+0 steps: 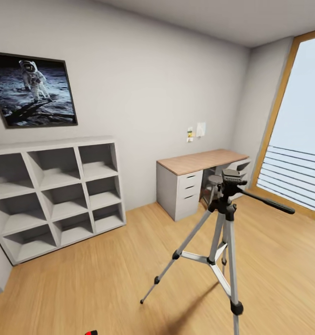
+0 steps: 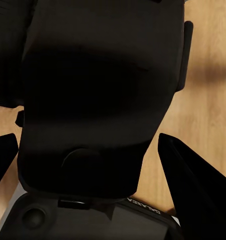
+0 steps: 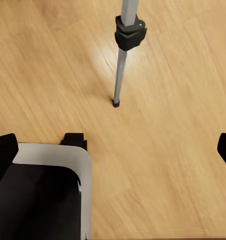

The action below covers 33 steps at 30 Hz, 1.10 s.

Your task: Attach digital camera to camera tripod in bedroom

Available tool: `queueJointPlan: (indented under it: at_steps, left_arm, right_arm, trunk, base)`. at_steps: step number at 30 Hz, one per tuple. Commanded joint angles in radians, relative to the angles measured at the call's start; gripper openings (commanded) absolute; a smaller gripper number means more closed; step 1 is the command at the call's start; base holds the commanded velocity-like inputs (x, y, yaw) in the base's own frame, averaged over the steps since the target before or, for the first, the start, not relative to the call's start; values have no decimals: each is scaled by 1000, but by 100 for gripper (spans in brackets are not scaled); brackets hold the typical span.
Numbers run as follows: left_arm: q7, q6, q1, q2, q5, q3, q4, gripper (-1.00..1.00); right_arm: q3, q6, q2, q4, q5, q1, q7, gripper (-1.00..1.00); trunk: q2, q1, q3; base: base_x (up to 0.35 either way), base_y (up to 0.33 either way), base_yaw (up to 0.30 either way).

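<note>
Our left gripper (image 2: 87, 150) has its dark fingers spread around the chunky black digital camera (image 2: 97, 95), though contact is unclear. Our right gripper (image 3: 113, 150) gapes empty above grainy light wooden floor (image 3: 168, 150). The silver-legged, black-headed camera tripod (image 1: 222, 223) stands ahead, near a wood-topped desk (image 1: 199, 160).

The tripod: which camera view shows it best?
The head view: the tripod stands on the wooden floor with head, pan handle and legs visible. The right wrist view shows one lower leg and foot; the left wrist view gives nothing recognisable of it.
</note>
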Motion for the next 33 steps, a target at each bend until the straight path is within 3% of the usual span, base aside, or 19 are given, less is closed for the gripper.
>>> queueJointPlan:
  at_steps: [1,33]
  left_arm:
    - [5,-2,0,0,7,-9,-1,-100]
    - [6,-4,0,0,7,-7,-1,-100]
  right_arm:
    - [-9,-6,0,3,9,-2,2,100]
    - [-9,-6,-2,3,7,-2,2,100]
  trunk:
    - [-1,0,-2]
    - [-1,0,-2]
  base:
    - [17,29,-225]
    - [2,3,-280]
